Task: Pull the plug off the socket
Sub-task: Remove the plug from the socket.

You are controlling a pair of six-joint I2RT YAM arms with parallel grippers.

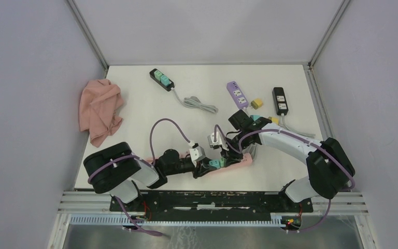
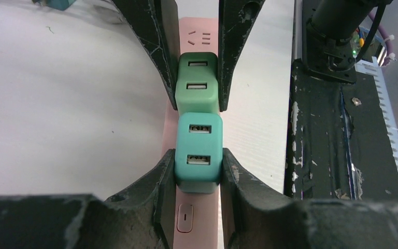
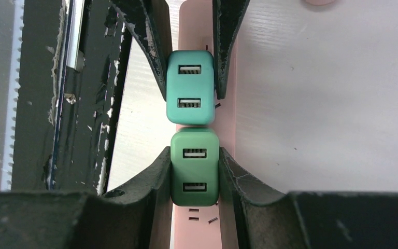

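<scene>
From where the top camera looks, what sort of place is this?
Probably a robot test cell in a lab. Plain grey panels close in a white table, two arms are bolted to a rail at its near edge, and several power strips lie out like practice pieces.

Your worktop point(image 1: 134, 104) was white. The power strip point(image 2: 186, 218) at its near edge was pale pink. On it, you had a teal plug point(image 2: 198, 150) and a darker green plug point(image 2: 197, 83), each with two silver-grey USB slots. The fingers point(image 2: 155, 188) beside the teal plug were black, scuffed grey at the edges. The cloth point(image 1: 101, 111) by the left edge was salmon pink. Toward the far edge, one strip point(image 1: 161, 80) was black with teal-green blocks and a grey cable point(image 1: 199, 104). A second strip point(image 1: 237, 94) was lilac, and a third point(image 1: 280, 100) was black with white markings. The small block point(image 1: 257, 104) between those two was yellow.
</scene>
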